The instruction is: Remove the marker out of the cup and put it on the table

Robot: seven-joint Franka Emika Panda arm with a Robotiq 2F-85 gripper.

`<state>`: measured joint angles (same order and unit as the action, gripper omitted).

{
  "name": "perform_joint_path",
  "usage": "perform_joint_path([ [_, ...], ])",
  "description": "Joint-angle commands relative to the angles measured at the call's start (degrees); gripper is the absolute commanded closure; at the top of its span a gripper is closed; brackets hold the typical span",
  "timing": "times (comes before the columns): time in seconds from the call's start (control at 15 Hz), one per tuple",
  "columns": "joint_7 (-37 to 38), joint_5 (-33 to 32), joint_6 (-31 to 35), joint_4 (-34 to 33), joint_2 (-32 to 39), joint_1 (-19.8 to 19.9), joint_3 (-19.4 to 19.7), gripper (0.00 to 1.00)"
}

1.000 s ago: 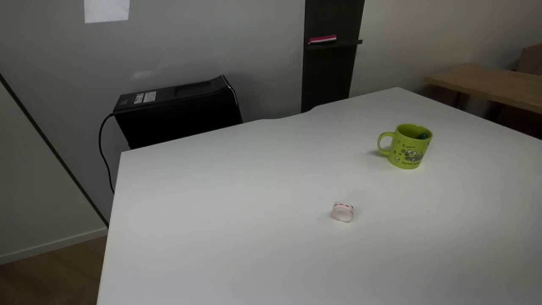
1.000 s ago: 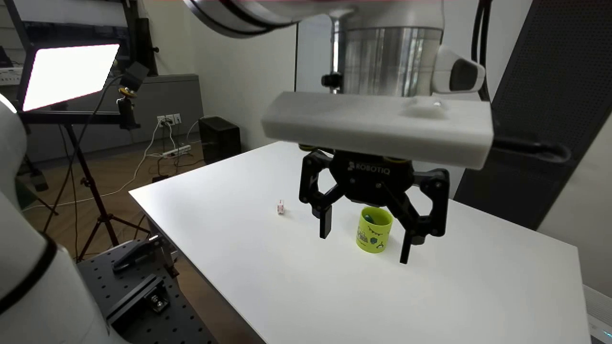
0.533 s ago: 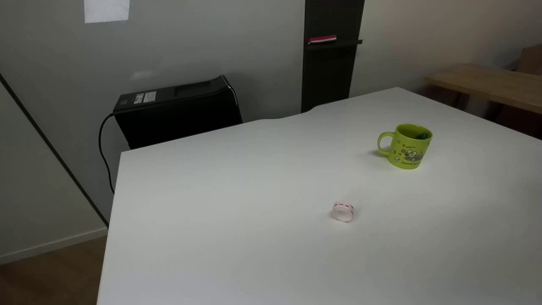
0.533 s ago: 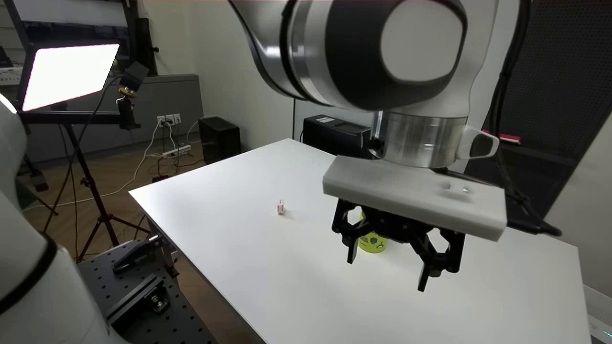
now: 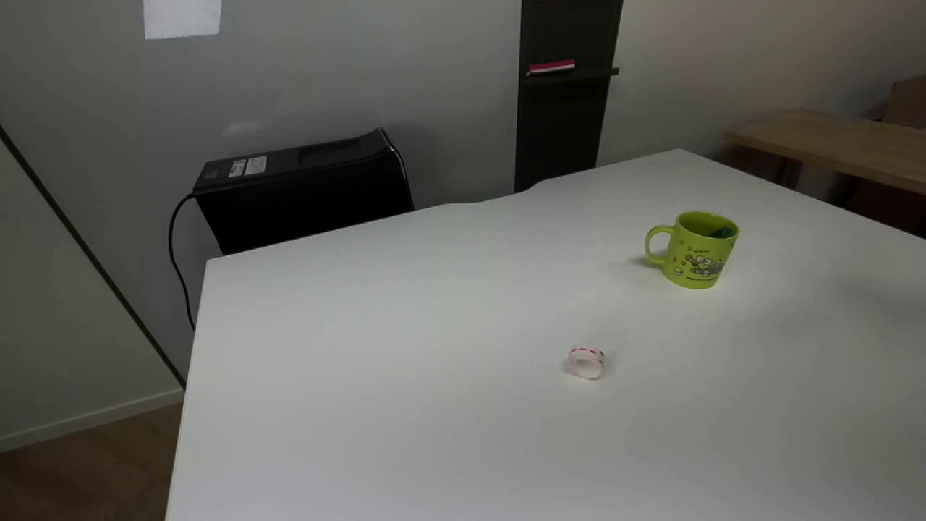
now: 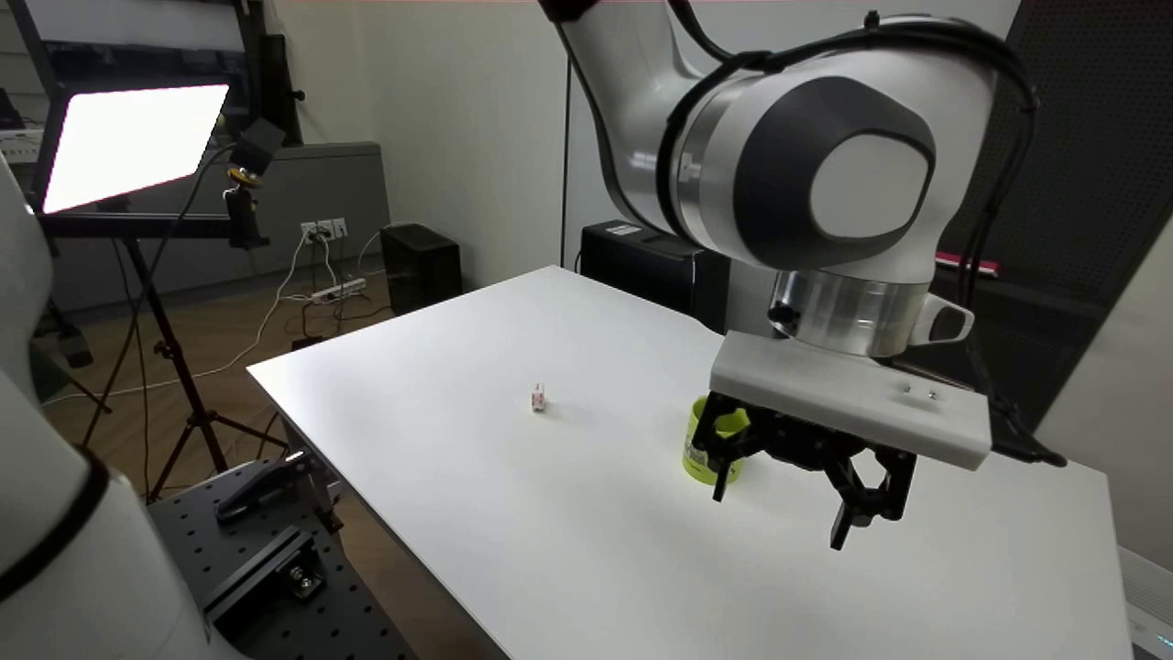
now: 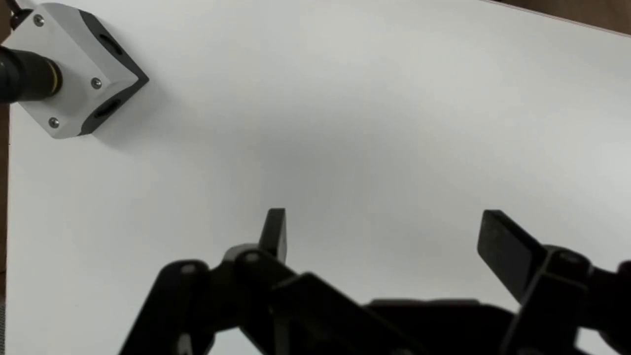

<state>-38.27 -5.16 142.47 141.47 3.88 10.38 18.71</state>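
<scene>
Clearly outside the spread jaws, marker [image 5: 722, 232] inside green cup [image 5: 693, 259]

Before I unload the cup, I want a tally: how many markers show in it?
1: a dark marker inside the green cup; others could be hidden below its rim.

Prob. a robotics lab, judging by kit

White jointed robot arm [image 6: 829, 174] over lg. flat white tabletop [image 6: 513, 513]. Dark-grey perforated metal plate [image 6: 339, 587] by tabletop's edge. On brown floor [image 6: 220, 330] off tabletop: bright white rect. light panel [image 6: 136, 147] on black tripod [image 6: 202, 418], white power strip [image 6: 339, 291] w/ white cables [image 6: 278, 298].
</scene>
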Motion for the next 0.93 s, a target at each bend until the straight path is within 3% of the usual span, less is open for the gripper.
perform_joint_path([
  [0.0,-0.81,2.41,-1.34,-5.00,3.95,2.03,-3.27,0.00],
  [0.53,-0.89,4.56,-2.45,-8.37,6.66,3.49,-7.35,0.00],
  [0.87,0.18,3.14,-2.94,-7.00,5.84,3.48,-7.57,0.00],
])
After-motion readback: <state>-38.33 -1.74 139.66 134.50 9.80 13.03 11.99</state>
